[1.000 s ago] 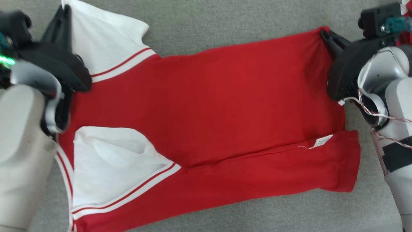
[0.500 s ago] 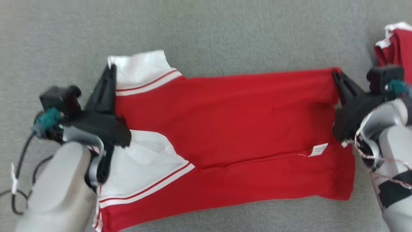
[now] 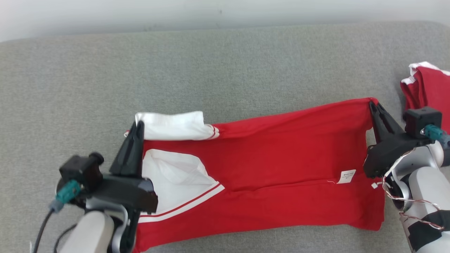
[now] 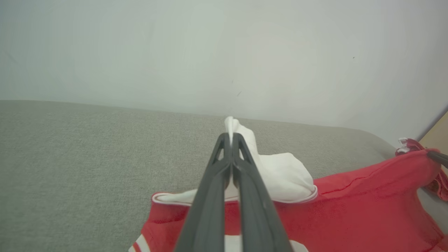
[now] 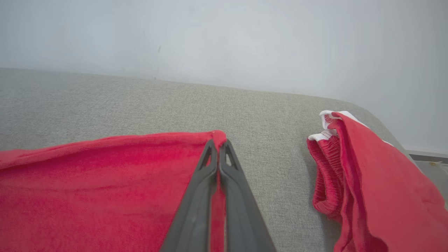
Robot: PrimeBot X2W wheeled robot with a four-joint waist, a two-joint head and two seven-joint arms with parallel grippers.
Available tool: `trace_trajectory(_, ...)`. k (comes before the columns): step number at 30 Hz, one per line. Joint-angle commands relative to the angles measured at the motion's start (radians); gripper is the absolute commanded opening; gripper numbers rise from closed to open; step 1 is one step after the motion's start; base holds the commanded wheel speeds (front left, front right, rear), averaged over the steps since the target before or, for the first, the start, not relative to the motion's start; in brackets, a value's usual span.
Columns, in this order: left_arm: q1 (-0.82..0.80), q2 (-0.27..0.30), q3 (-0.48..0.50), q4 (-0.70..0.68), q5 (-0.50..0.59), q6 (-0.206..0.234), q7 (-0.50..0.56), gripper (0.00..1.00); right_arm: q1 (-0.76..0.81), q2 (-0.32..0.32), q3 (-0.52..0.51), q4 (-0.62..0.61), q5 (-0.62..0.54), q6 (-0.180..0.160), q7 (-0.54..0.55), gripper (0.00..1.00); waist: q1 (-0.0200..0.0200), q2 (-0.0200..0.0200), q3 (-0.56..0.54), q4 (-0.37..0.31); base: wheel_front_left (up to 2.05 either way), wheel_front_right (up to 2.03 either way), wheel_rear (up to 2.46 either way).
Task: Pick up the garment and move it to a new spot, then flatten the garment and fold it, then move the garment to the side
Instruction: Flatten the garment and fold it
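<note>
The garment (image 3: pixel 281 168) is a red shirt with white sleeves, stretched sideways over the grey cushion (image 3: pixel 211 70), its far edge lifted between both grippers and its near strip folded over with a small white label. My left gripper (image 3: pixel 138 127) is shut on the white sleeve corner (image 4: pixel 245 140) at the left. My right gripper (image 3: pixel 372 104) is shut on the red hem corner (image 5: pixel 219 136) at the right. The far white sleeve (image 3: pixel 175 125) folds over behind the left fingers.
A second red and white garment (image 3: pixel 427 84) lies bunched at the cushion's right end, close to my right gripper; in the right wrist view the same garment (image 5: pixel 367 175) sits just right of the fingers. A pale wall (image 3: pixel 211 14) runs behind the cushion. Bare cushion extends far and left.
The head camera has tilted up, bringing the cushion's back edge and wall into view. Both grippers have drawn the shirt's far edge nearer, folding it towards the near strip, still shut on it.
</note>
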Motion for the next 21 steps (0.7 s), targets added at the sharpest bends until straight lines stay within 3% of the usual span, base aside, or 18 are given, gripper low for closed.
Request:
trace_trajectory(1,0.023,-0.007,0.003,-0.006,0.005,-0.002,-0.004,0.00,0.019,0.004,-0.003,0.005,-0.007,-0.003,-0.005,0.00,0.0002,0.0000,-0.019,0.014,0.00,0.00,0.00)
trace_trajectory(21,0.326,-0.097,0.011,-0.067,0.003,-0.004,-0.003,0.00,0.135,-0.062,0.084,0.085,-0.033,-0.003,0.065,0.00,0.0002,0.0000,-0.114,0.054,0.00,0.00,0.00)
